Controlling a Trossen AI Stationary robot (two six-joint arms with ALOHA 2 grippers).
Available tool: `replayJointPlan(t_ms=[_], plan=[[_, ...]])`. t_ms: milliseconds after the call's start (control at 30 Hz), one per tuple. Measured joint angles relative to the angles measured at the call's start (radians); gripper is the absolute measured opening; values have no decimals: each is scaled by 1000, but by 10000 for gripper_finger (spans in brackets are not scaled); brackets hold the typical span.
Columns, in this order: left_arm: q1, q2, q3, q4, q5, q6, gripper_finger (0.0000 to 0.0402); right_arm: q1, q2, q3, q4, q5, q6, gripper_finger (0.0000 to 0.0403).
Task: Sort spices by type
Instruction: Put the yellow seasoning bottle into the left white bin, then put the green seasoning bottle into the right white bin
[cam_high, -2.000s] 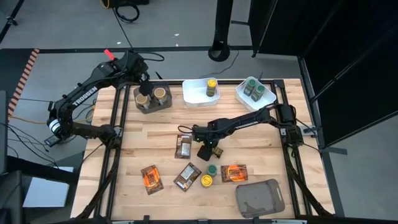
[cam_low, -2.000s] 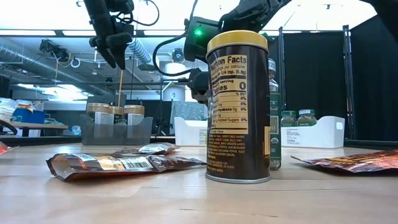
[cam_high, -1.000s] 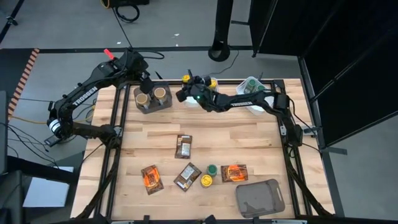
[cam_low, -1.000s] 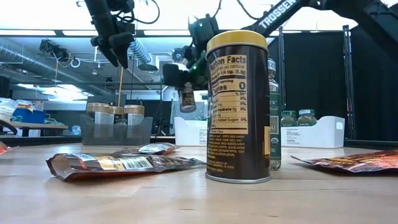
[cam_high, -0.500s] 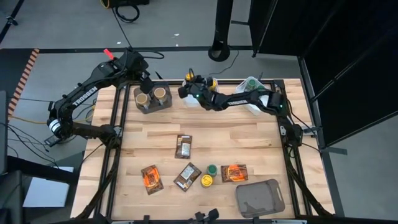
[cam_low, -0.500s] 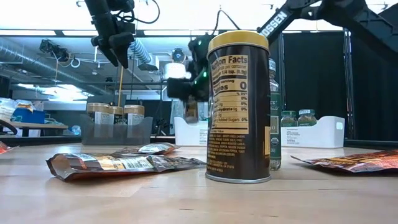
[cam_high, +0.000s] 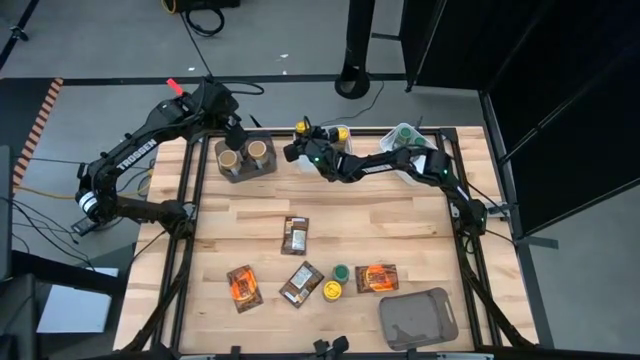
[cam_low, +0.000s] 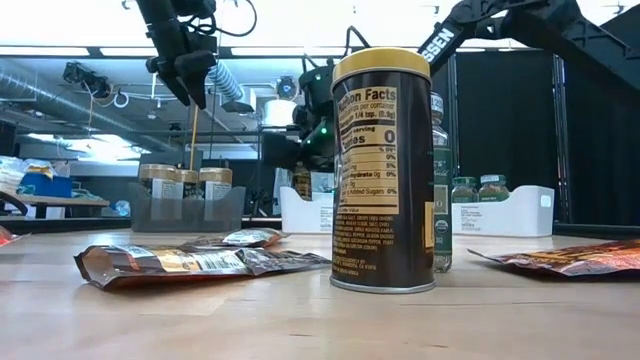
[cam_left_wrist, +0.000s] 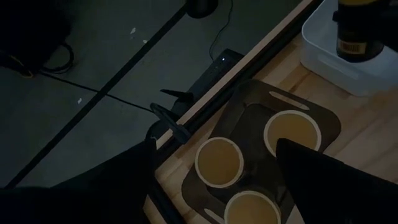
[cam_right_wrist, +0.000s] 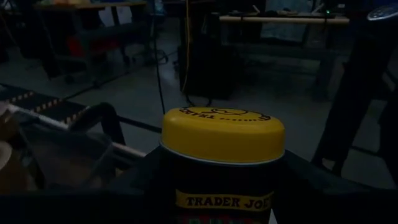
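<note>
Nearest us on the table (cam_high: 400, 215), the unsorted spices wait: a yellow-lidded jar (cam_high: 332, 290) just beside a green-lidded jar (cam_high: 341, 272), an orange packet (cam_high: 377, 277) at their side, another orange packet (cam_high: 243, 284) further along, and 2 brown packets (cam_high: 301, 283) (cam_high: 294, 235) toward the middle. In the low view the yellow-lidded one looms large (cam_low: 384, 170). An empty grey bin (cam_high: 418, 318) sits at the near corner.

Further back, we have the right gripper (cam_high: 301, 150) reached across to the near white tray (cam_high: 320, 148), pinching a yellow-lidded jar (cam_right_wrist: 222, 162) between its fingers; its wrist view is filled by that jar. A matching yellow-lidded jar (cam_high: 341, 137) already stands in the tray, so we judge this step to be the drop-off of a second yellow one. The carried jar hangs at the tray's edge, still above the rim in the low view (cam_low: 302, 180).

At the far side, the left gripper (cam_high: 234, 128) hovers with fingers spread wide over the dark bin (cam_high: 243, 172), empty, above 3 tan-lidded jars (cam_left_wrist: 218, 161). The other white tray (cam_high: 398, 158) holds green-lidded jars (cam_high: 410, 143).

Next, we reckon the right arm needs to bring the jar fully inside the walls, lower it upright beside its twin without knocking it, then release and lift straight out. After that, plenty remains near us.
</note>
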Motion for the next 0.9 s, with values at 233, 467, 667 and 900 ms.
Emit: replayJointPlan(t_ms=[233,467,667,900], plan=[[0,0,0,0,0,0,337,-3,0,0,3,-16,11,211],[0,0,0,0,0,0,337,-4,0,0,5,-16,42,333],[0,0,0,0,0,0,337,-3,0,1,6,-17,25,330],[0,0,0,-1,1,0,337,0,-20,1,8,-17,-59,292]])
